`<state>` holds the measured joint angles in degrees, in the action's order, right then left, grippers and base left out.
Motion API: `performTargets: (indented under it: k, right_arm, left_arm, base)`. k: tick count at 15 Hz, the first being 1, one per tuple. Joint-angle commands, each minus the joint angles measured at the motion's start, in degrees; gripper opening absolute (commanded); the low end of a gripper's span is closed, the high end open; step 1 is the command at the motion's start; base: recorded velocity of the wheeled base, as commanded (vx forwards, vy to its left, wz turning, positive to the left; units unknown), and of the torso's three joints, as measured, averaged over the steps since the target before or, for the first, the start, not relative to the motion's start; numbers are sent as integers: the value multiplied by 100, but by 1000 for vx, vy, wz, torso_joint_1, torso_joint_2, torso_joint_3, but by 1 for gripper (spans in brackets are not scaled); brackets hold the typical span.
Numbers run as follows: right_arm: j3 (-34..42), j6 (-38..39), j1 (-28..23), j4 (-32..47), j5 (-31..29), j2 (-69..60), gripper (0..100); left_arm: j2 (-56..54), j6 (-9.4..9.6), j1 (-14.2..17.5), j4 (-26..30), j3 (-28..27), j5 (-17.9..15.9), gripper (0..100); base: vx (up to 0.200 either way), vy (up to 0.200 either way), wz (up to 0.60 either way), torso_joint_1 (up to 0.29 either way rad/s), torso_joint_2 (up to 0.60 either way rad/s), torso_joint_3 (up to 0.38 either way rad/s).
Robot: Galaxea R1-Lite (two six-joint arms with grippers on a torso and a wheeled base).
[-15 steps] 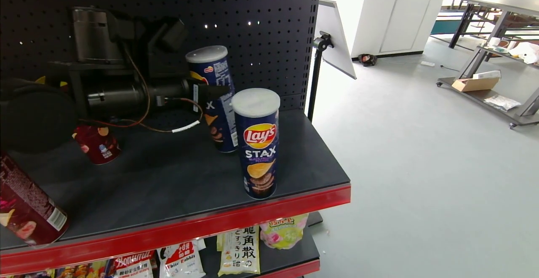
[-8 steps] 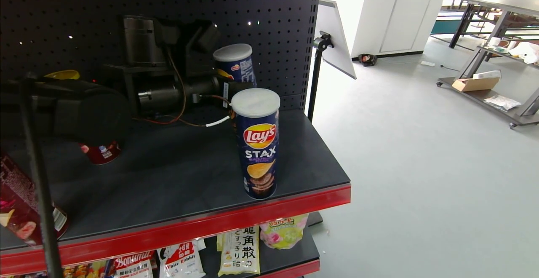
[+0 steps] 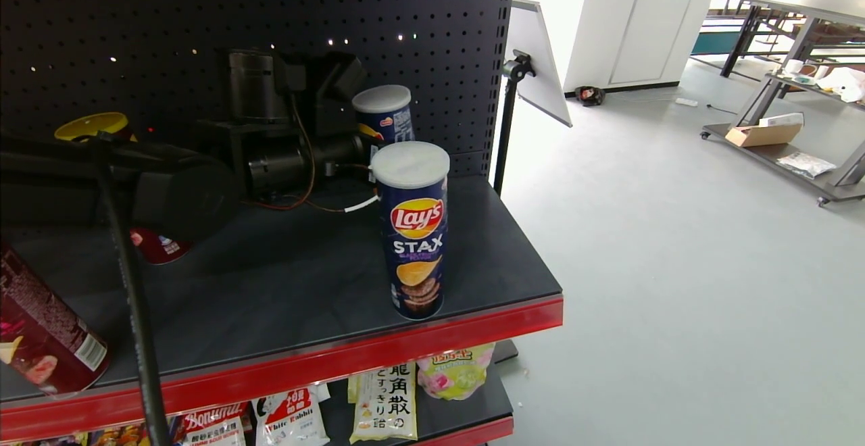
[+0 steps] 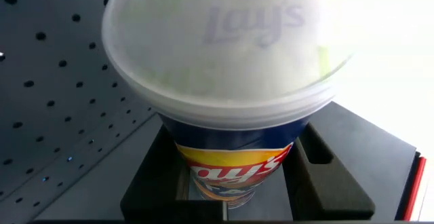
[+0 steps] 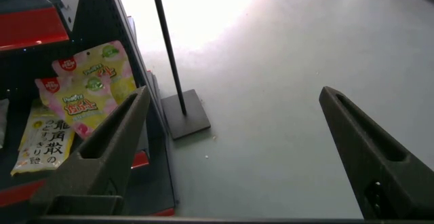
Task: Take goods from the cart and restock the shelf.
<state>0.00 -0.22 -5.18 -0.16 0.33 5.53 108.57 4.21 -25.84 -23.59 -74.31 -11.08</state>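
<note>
Held can (image 3: 384, 118): blue chip can, clamped in the left gripper (image 3: 365, 150); it sat over the back right of the shelf (image 3: 284, 297), just behind the front can (image 3: 412, 230) and close to the pegboard (image 3: 203, 13).
Change, sideways: a second ago the held can was further left, well apart from the front can; it travelled right along the back and ended nearly in line behind it.
Change, height: lid dropped a little in the last half second, so the arm looked to be lowering it.
Tilt: leaned slightly earlier; read as close to upright at this moment.
Base: hidden behind the front can, so could not tell if it touched the shelf.
Left gripper, wrist view (image 4: 234, 190): fingers pressed on both sides of the can body below the lid (image 4: 224, 54); grip not let go.
Right gripper (image 5: 234, 95): fingers spread wide, holding nothing, low beside the shelf end over the floor.
Front can: did not move across the frames.
Red can (image 3: 40, 338): stayed at the front left edge, leaning.
Bags (image 3: 385, 399): lower shelf, untouched.
Meaning: placement step looked almost done; judged remaining work as set down, release, pull the arm back without knocking the front can.
</note>
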Motion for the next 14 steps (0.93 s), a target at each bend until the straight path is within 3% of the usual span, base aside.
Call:
performTargets:
  k: [1,14]
  right_arm:
    - [0,-4,0,-2,2,9,100]
    - [0,-4,0,-2,2,9,100]
  left_arm:
    - [24,1,18,-5,13,1,0]
    - [-20,1,106,-172,268,133,0]
  base:
    - [0,0,0,0,0,0]
    - [0,0,0,0,0,0]
